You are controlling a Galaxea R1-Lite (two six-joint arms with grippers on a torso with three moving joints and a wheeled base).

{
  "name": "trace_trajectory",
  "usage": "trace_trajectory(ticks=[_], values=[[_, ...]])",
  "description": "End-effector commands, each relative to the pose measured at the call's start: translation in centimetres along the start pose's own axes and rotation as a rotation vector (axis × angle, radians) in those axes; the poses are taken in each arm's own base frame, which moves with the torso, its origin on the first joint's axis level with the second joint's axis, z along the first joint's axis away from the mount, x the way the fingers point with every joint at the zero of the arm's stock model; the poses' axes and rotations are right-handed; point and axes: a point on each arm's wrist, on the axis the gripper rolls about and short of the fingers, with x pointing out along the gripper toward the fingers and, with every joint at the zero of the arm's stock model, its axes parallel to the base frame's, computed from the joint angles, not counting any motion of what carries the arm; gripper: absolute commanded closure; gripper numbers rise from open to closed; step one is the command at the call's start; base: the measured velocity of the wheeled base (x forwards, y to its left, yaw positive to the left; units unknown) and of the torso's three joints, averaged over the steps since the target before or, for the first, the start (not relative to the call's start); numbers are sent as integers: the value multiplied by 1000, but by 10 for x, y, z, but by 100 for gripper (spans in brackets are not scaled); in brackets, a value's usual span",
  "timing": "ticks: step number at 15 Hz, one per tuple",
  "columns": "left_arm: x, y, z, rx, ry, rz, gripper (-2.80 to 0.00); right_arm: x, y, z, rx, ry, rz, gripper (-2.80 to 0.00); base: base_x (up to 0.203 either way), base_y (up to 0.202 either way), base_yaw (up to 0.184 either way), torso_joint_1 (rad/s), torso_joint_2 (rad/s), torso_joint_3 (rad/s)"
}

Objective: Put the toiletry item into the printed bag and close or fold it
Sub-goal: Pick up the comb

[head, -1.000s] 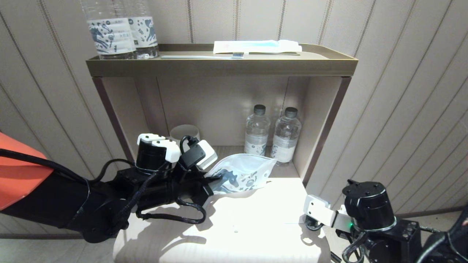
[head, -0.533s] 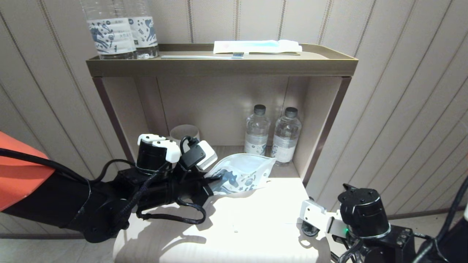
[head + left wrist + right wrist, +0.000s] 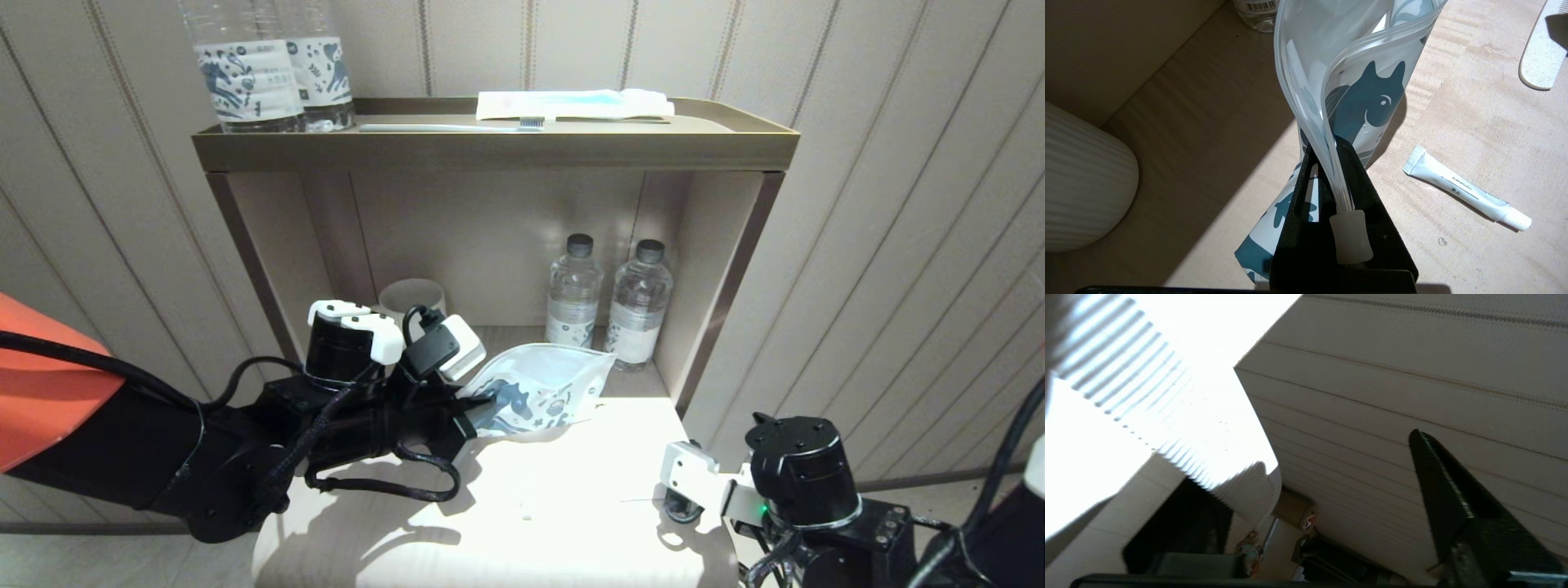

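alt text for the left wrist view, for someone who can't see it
The left gripper is shut on the zip-strip edge of the printed bag, holding its mouth open above a wooden shelf. A small white tube lies beside the bag, and a ribbed white cup stands on its other side.

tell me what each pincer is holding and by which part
The left pincer grips the printed bag by one end of its zip strip. The right pincer holds nothing.

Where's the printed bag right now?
In the head view the printed bag stands on the lower shelf, near the centre, its zip edge pinched by the left gripper, just in front of the two small water bottles.
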Motion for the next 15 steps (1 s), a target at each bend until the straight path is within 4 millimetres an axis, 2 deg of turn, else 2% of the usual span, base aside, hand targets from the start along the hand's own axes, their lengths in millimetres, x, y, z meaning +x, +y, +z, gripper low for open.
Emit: trace_trajectory(ticks=[1, 9, 15], values=[[0, 0, 0, 3, -4, 0, 0, 1, 1, 3, -6, -4, -3, 0, 0, 0, 0, 0, 0, 0], [0, 0, 0, 3, -3, 0, 0, 2, 1, 4, -2, -5, -7, 0, 0, 0, 0, 0, 0, 0], [-2, 0, 2, 3, -10, 0, 0, 6, -17, 14, 143, -66, -114, 0, 0, 0, 0, 0, 0, 0]])
